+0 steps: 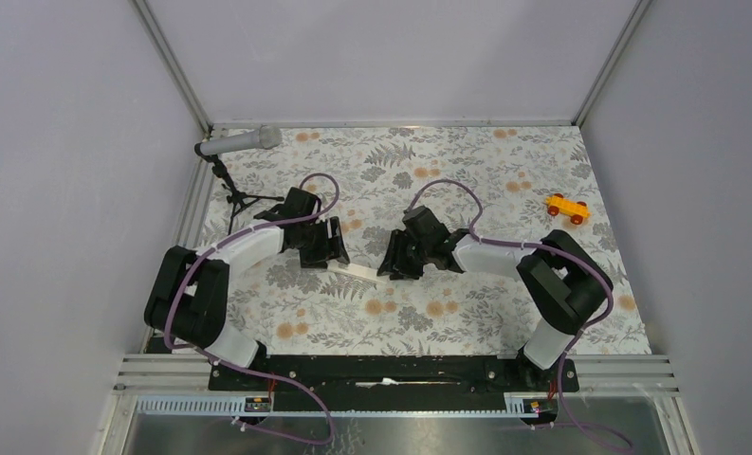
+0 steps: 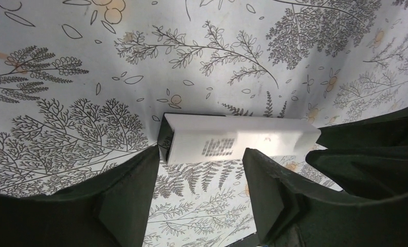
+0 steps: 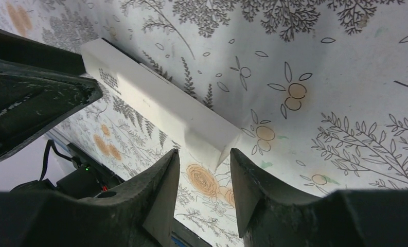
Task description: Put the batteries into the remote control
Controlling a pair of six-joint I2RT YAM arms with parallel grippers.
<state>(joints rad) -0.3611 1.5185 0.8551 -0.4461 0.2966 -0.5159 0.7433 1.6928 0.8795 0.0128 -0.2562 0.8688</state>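
The left jaws, at the end of the left arm, stand spread above the bench and hold nothing. Just beyond their tips lies the remote control. Its long axis runs across their mouth from one finger toward the other and on past it, so the bar is longer than the gap. Its other end reaches the right arm, where the right jaws are parted too. From them the bar comes end-on: its near corner sits right at the mouth between the tips and the rest slants away to the upper left. I cannot tell whether that corner touches a finger. Both arms look about equally near, one at each end. In my judgement, the right jaws are better lined up to take the bar by its end. No batteries show in any view, and I cannot make out the slot.
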